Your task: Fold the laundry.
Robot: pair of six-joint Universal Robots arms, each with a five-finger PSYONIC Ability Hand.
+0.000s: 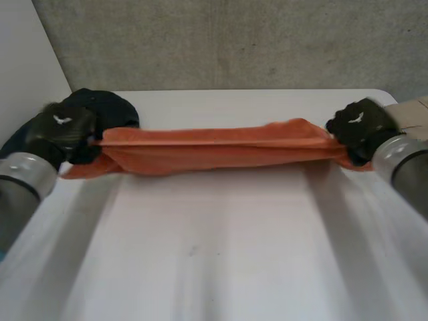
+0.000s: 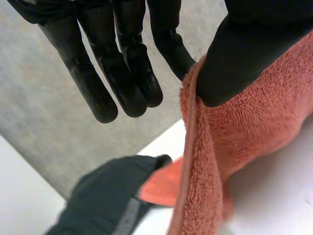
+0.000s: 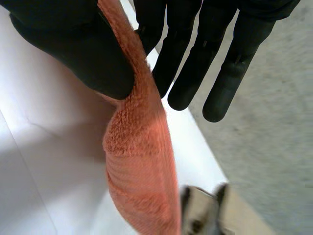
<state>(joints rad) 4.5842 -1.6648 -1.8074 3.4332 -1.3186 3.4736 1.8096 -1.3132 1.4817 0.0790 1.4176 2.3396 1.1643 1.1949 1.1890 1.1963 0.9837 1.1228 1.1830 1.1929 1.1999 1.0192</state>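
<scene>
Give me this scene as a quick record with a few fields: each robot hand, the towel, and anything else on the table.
left robot hand: pinches one end of the orange towel between thumb and finger
right robot hand: pinches the other end likewise
orange towel: stretched between both hands as a long band over the white table
dark garment: bunched behind the left robot hand
beige cloth: beside the right robot hand, at the table's edge

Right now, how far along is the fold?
Done: no fold in the orange towel yet. In hand: left hand and right hand each pinch one end, holding it stretched over the table. Left: all the folds; dark garment and beige item lie aside.
</scene>
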